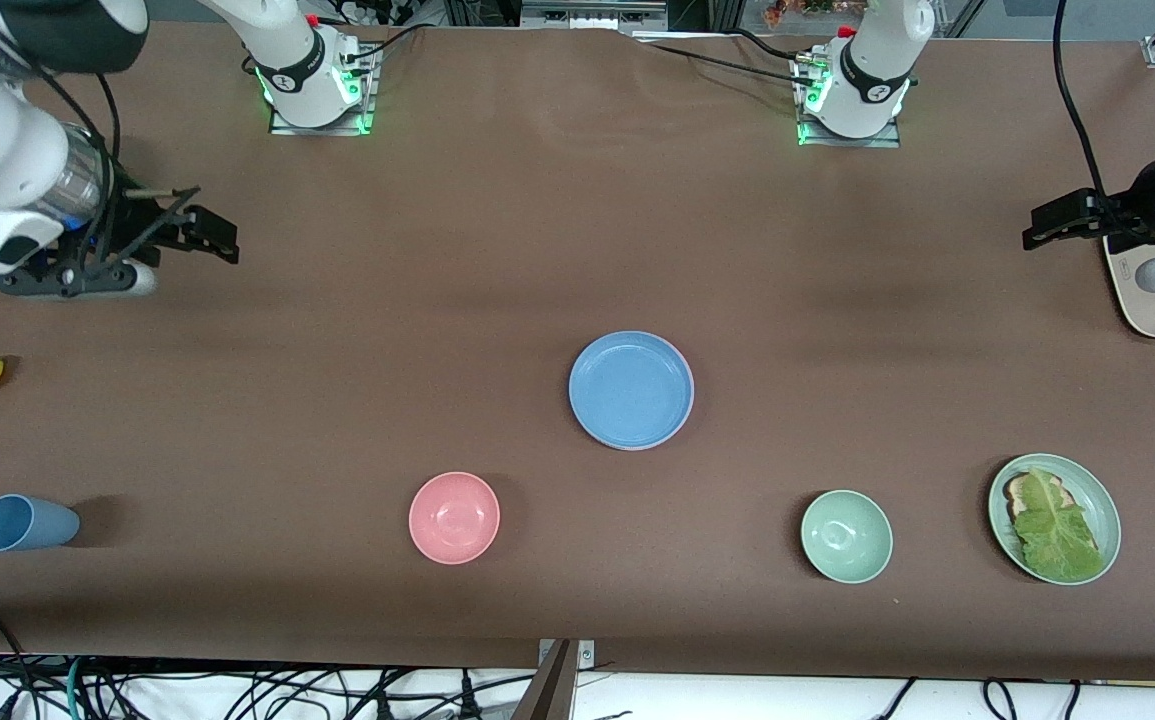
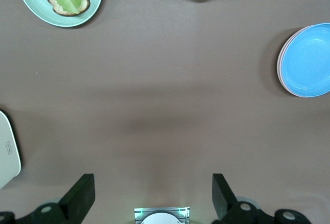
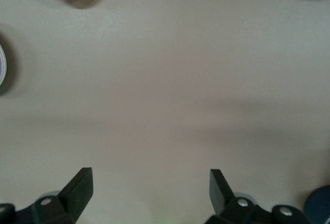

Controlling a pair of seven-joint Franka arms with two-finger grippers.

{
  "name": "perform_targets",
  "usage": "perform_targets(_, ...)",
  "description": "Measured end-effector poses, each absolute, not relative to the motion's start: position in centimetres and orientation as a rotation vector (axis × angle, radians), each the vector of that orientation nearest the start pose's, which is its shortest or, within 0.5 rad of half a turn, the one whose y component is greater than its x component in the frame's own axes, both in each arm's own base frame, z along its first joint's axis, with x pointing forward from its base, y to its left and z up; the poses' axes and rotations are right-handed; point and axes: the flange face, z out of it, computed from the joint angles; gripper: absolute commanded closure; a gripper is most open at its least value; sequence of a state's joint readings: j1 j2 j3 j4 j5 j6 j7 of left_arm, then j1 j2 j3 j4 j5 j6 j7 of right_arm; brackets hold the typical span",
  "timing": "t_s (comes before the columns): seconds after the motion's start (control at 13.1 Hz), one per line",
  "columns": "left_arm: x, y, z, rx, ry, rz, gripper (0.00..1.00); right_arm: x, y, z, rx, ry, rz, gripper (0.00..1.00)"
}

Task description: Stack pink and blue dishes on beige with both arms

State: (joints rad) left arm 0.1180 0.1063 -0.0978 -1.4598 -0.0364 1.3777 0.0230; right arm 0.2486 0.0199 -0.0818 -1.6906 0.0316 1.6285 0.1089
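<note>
The blue plate [image 1: 631, 389] is seen stacked on the pink plate [image 2: 281, 65], whose rim alone shows. Any beige plate beneath is hidden. The left gripper [image 1: 1042, 226] and right gripper [image 1: 209, 232] are held with jaws released, over opposite ends of the surface [image 1: 497, 260].

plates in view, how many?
3. A blue plate sits mid-table on a pink plate, of which only the rim shows. A green plate with bread and lettuce is toward the left arm's end. The stack may hide more.

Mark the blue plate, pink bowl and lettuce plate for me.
blue plate [image 1: 631, 388], front view, centre of its flat inside.
pink bowl [image 1: 454, 517], front view, bottom of the bowl.
green lettuce plate [image 1: 1103, 510], front view, bare rim.
</note>
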Motion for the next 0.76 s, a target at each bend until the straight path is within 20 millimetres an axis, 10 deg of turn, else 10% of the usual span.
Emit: perform_targets(0.76,56.38,0.74,59.97,-3.176,0.019,0.324,0.00,55.13,9.38,57.64,-3.131,-0.085,0.082,0.00)
